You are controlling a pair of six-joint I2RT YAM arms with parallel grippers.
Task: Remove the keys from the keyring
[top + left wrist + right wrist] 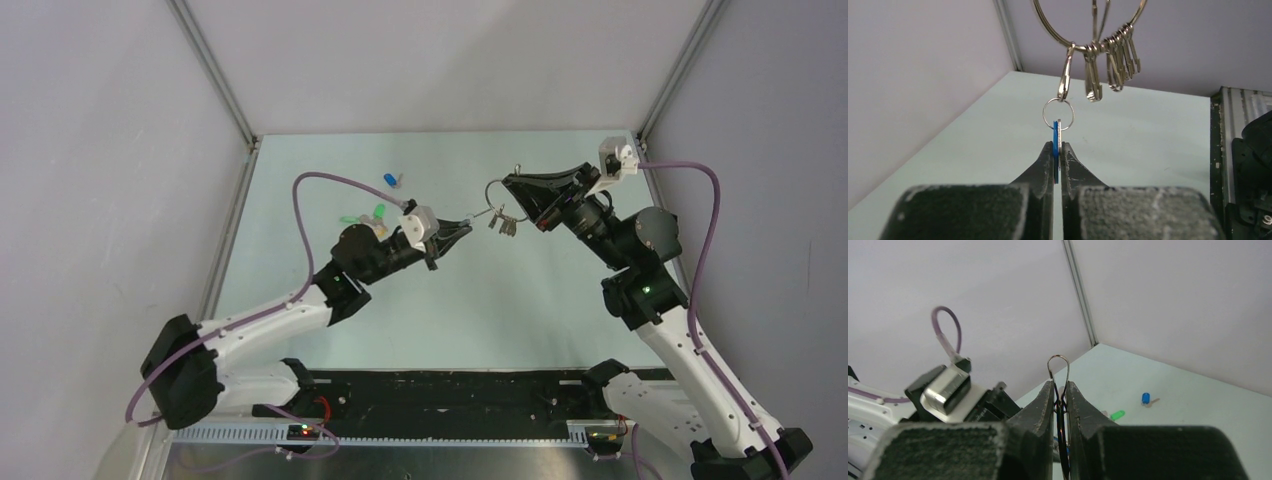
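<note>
1. The left gripper (1058, 150) is clamped on a blue-capped key (1055, 135), ready to pull it away from its clip (1065, 75).
2. The right gripper (1060, 390) pinches the keyring (1058, 356) aloft between both arms, bracing against that pull.
3. A green-capped key (379, 211) lies loose on the table (520, 300).

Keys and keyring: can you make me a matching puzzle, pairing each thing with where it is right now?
1 keyring
2 green-capped key
3 hanging blue-capped key
4 loose blue-capped key

a on the table, farthest back
b clamped in the left gripper
c clamped in the right gripper
d on the table, beside the left arm

Pairs: 1-c, 2-d, 3-b, 4-a
</note>
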